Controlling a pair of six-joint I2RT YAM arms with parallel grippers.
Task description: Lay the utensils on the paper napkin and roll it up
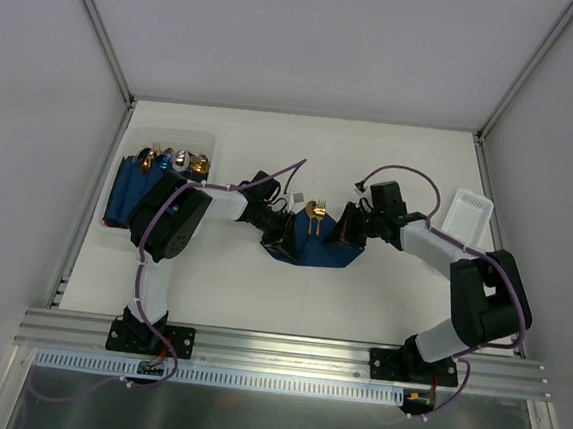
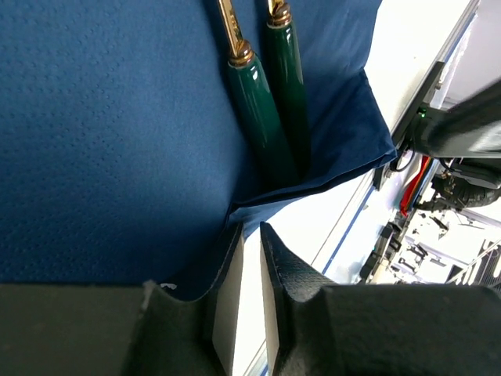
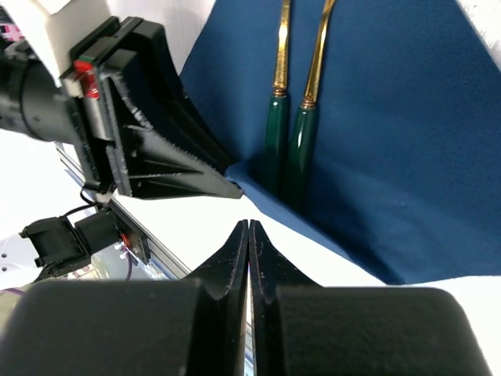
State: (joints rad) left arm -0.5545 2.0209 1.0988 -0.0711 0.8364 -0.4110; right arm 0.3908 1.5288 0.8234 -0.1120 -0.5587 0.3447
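The navy paper napkin (image 1: 313, 251) lies mid-table with its near edge folded up over the handle ends of the utensils (image 1: 314, 215). Two utensils with dark green handles and gold shafts (image 2: 262, 117) (image 3: 275, 141) lie side by side on it. My left gripper (image 2: 250, 229) has its tips at the napkin's (image 2: 117, 141) folded edge. Its jaws stand a narrow slit apart, with only white table showing between them. My right gripper (image 3: 248, 225) is shut on nothing. It hovers over the right part of the napkin, facing the left gripper's fingers (image 3: 164, 157).
A clear bin (image 1: 124, 235) at the left holds several dark blue rolls (image 1: 133, 189) with metallic cutlery heads. A white tray (image 1: 467, 218) sits at the far right. An aluminium rail (image 1: 285, 350) runs along the near edge.
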